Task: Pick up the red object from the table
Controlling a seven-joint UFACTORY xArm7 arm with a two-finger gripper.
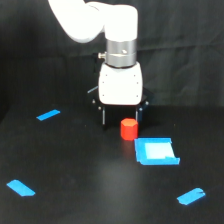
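Red object (128,128) is sitting on the desk (90,185) right by the blue square piece (156,151), and I'm hovering my wide-spread fingers (122,116) just behind it, nothing grabbed yet.

Red object (128,128): smooth, matte plastic look. Table (90,175): matte black. Arm (107,22): glossy white shell, metal collar.

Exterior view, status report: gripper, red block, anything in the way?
Gripper open, straddling above. Small red-orange stubby block on the matte black table, ungrasped. Flat blue square piece close beside it, not blocking.
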